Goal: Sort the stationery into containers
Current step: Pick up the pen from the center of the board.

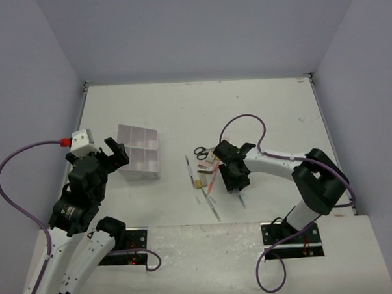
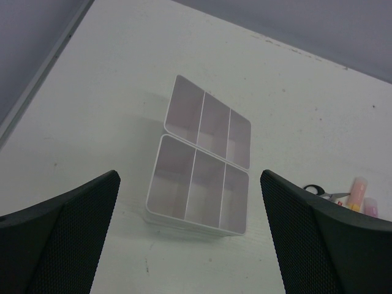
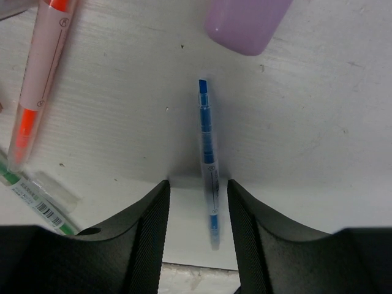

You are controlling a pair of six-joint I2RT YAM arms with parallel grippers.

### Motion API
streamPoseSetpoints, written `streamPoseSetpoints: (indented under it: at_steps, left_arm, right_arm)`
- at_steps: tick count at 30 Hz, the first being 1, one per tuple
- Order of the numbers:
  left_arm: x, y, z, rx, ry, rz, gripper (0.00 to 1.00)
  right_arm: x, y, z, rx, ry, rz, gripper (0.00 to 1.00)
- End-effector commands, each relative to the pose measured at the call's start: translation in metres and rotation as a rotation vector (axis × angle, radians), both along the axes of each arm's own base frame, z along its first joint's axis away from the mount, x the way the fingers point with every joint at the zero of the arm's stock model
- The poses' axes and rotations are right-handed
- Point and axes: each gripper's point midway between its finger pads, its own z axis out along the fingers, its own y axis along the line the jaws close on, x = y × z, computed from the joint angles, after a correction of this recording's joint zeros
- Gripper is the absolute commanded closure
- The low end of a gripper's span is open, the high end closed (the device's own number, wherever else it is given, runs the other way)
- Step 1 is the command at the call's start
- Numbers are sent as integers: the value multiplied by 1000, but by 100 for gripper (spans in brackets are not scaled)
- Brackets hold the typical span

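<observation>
Pick-up is in hand: the right gripper (image 3: 197,187) is straddling a blue pen (image 3: 207,141) lying flat right of centre, beside the lilac bar (image 3: 245,24) — jaws apart, not pinching yet — and is needing a squeeze, then a carry left to the organiser box (image 1: 139,151).

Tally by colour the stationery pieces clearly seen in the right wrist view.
orange marker: 1
blue pen: 1
lilac bar: 1
green-labelled pen: 1
Total: 4

box (image 2: 196,222): clear smooth plastic, slight gloss. table (image 2: 294,104): matt, scuffed. left gripper (image 2: 190,176) fingers (image 2: 73,239): fine dimpled texture. pen (image 3: 208,153): see-through plastic barrel. lilac bar (image 3: 245,21): smooth, satin.
</observation>
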Motion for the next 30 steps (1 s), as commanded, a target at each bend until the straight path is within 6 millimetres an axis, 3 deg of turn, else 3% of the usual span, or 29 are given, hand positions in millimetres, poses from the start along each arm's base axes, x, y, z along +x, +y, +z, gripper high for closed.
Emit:
streamPoseSetpoints:
  at_steps: [1,8,10,15,17,21,22,25,27,30]
  left_arm:
    - [1,0,5,-16,-19,5,0]
    - [1,-1,5,-17,-22,0,0]
    - [1,-1,6,-16,-22,-2,0]
    - [2,-9,5,-15,-17,-48,0]
    - [3,-16,7,-12,-14,-89,0]
    - [8,-33,12,-3,-11,-190,0]
    - [8,-36,16,-13,-2,-199,0]
    - [16,-56,0,-64,108,-250,0]
    - [22,-83,-23,-108,206,-298,0]
    - [15,-131,-47,-110,287,-351,0]
  right_arm:
    - [-10,8,-6,28,42,-9,57]
    - [-11,1,-13,-31,62,-26,62]
    - [-10,0,-14,-37,63,-23,68]
    - [-9,1,-14,-41,63,-15,100]
    - [-6,3,-8,-25,40,-17,100]
    - [-4,8,23,39,-42,-11,100]
    - [-3,10,42,86,-90,-13,100]
    - [-6,10,81,212,-199,-30,100]
    - [-8,10,101,294,-261,-29,100]
    - [-11,5,126,381,-350,-39,100]
